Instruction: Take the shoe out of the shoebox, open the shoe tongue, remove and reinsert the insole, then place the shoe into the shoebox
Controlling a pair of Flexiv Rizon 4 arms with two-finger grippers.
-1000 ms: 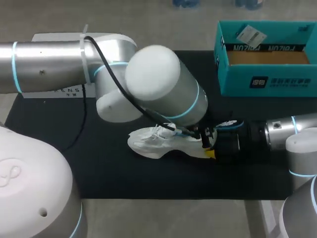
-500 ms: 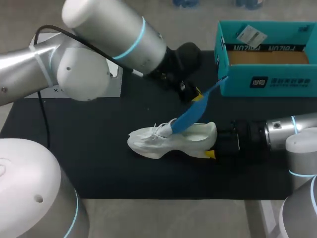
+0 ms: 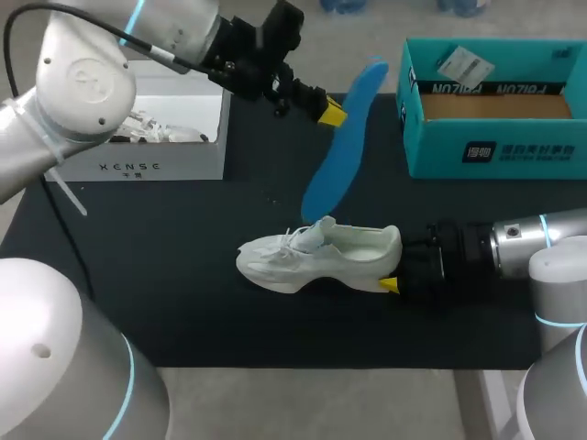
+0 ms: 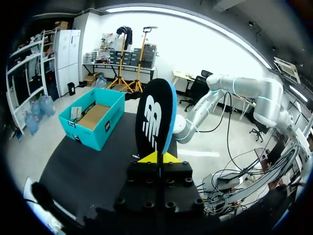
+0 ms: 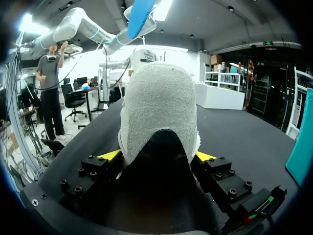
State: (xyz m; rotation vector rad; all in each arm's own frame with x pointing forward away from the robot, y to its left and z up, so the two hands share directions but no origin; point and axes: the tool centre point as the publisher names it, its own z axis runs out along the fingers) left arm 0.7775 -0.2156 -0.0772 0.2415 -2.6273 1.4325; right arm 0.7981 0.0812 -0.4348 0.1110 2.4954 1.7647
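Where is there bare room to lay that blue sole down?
Bare mat lies between the white box and the shoe, and along the front edge. Crowded at the shoe's heel, where the right fingers clamp it.

left gripper (image 4: 157,157) has the insole (image 4: 155,117) pinched, held at a slant, teal shoebox (image 4: 93,122) sitting farther out ahead

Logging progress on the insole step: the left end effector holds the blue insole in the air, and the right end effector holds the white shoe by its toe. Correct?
Not quite. The right end effector holds the white shoe by its heel, not its toe, as the right wrist view shows. The left end effector does hold the blue insole in the air.
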